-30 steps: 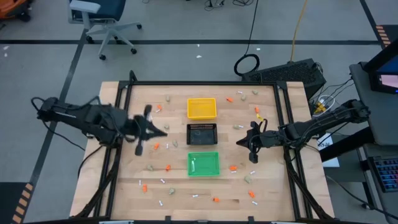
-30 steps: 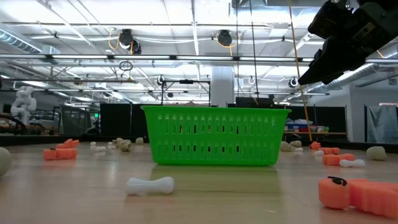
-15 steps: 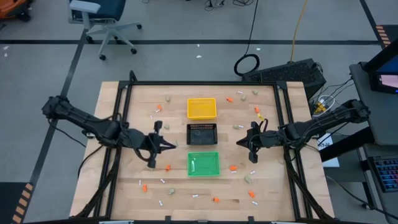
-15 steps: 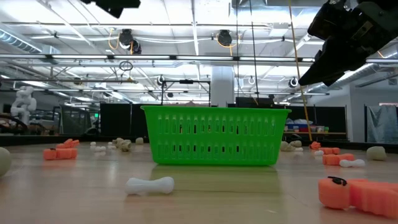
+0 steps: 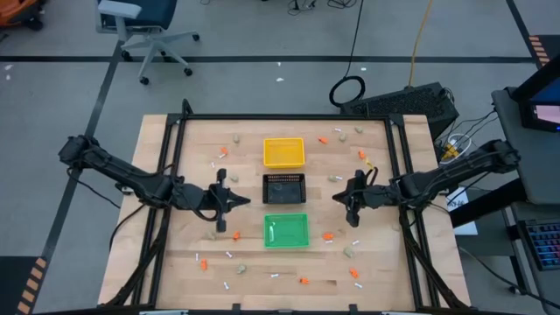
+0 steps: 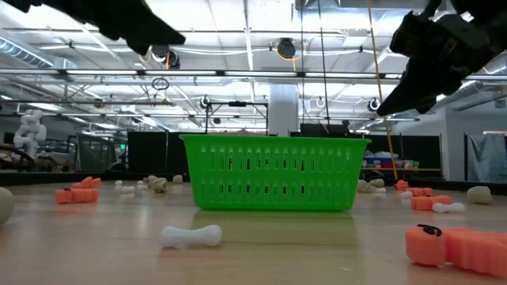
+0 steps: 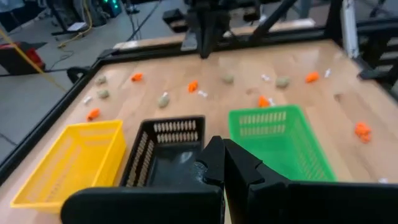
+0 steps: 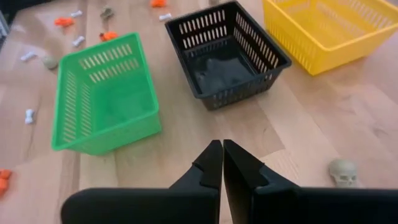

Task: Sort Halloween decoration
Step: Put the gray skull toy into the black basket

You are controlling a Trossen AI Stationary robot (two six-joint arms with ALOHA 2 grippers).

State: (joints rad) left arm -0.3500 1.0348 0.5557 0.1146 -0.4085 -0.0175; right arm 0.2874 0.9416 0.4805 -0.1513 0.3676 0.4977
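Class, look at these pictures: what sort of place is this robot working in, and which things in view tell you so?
Probably a robotics lab or workshop. The wooden table stands on a grey taped floor beside a wheeled office chair, and the low view shows a high ceiling hung with pipes and lamps.

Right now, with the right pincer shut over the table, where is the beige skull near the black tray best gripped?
Probably across its rounded sides, coming straight down from above. The beige skull is a small lump lying on bare wood, apart from the black tray, so nothing blocks either side. The right pincer is shut and must open first.
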